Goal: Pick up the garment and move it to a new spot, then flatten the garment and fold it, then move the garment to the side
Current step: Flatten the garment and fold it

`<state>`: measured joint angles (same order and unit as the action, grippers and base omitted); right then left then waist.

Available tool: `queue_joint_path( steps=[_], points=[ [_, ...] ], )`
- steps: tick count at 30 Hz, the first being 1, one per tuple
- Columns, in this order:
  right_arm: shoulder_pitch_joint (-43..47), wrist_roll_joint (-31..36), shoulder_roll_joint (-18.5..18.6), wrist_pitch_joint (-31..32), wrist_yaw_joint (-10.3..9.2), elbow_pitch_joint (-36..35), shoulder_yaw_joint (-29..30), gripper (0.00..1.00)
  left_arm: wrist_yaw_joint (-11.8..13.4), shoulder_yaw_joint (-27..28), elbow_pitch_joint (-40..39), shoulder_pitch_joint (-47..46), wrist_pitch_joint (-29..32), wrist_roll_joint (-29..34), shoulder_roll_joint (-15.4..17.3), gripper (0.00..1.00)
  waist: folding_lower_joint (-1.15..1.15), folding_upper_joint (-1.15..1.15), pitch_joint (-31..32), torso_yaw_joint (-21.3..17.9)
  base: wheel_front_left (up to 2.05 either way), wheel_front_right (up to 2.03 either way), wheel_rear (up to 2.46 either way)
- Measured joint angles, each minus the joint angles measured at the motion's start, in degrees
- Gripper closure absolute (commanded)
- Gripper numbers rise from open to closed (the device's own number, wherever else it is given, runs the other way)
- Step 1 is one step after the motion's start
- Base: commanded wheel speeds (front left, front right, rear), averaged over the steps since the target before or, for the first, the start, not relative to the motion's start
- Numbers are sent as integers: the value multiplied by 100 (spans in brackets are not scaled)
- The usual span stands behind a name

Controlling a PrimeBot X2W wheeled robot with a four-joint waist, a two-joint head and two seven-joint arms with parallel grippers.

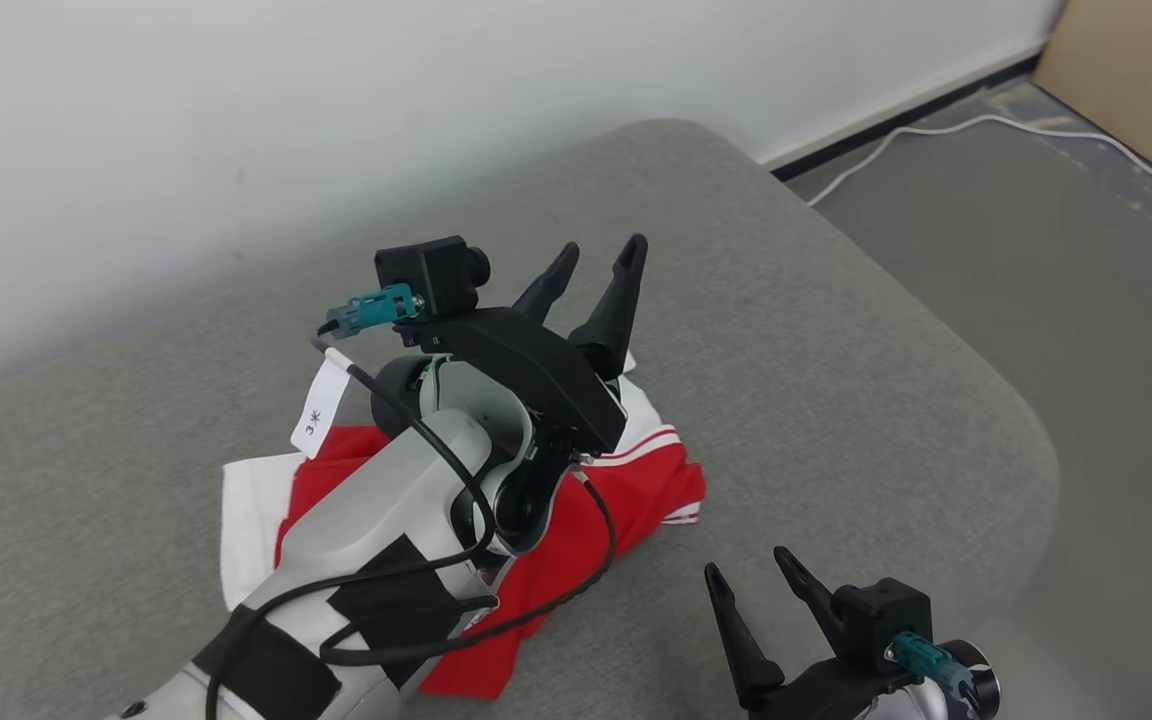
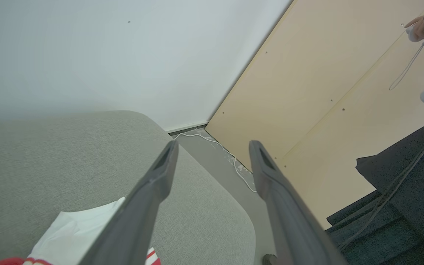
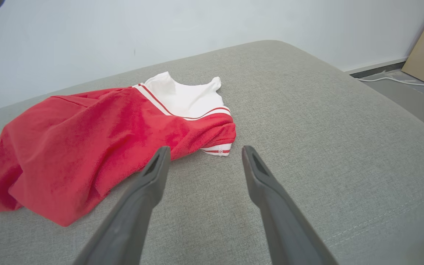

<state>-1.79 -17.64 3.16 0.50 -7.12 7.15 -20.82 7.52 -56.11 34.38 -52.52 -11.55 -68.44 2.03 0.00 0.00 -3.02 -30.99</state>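
1. On the grey upholstered cushion [image 1: 836,350], toward seven o'clock from its middle, the red-and-white cotton sports shirt [image 1: 636,490] lies bunched, not yet flat.
2. Left hand [image 1: 601,248] hovers over the shirt's twelve o'clock edge, fingers spread, gripping nothing.
3. Right hand [image 1: 748,562] waits at the shirt's four o'clock, likewise released and empty, apart from the cloth.
4. Risk, as I judge it: the loose black cable [image 1: 613,540] drooping off the left forearm over the fabric could snag and drag it. A pinch into the rumpled folds might catch two layers and spoil the flattening.

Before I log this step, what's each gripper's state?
Left gripper: open, holding nothing.
Right gripper: open, holding nothing.
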Motion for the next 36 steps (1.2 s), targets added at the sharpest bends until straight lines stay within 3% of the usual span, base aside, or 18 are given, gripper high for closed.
queue_joint_path(
  steps=[7,13,26,30,36],
  points=[
    [-160,-49,0,1,8,153,-42,0,1,129,773,89,42,312,11,0,0,0,69,421,0,0,0],
    [-227,-70,1,-1,14,252,-42,0,1,129,1392,458,36,614,410,0,0,0,181,825,0,0,0],
    [75,-142,26,-107,8,219,100,0,-2,-533,2015,945,498,1051,745,0,0,0,506,1703,0,0,0],
    [74,-137,19,-102,8,198,33,0,-2,-561,2271,1137,611,1084,853,0,-1,0,609,1777,0,0,0],
    [78,-100,22,-100,7,166,33,0,-2,-479,2302,1268,733,976,693,0,-1,0,593,1623,0,0,0]
  ],
)
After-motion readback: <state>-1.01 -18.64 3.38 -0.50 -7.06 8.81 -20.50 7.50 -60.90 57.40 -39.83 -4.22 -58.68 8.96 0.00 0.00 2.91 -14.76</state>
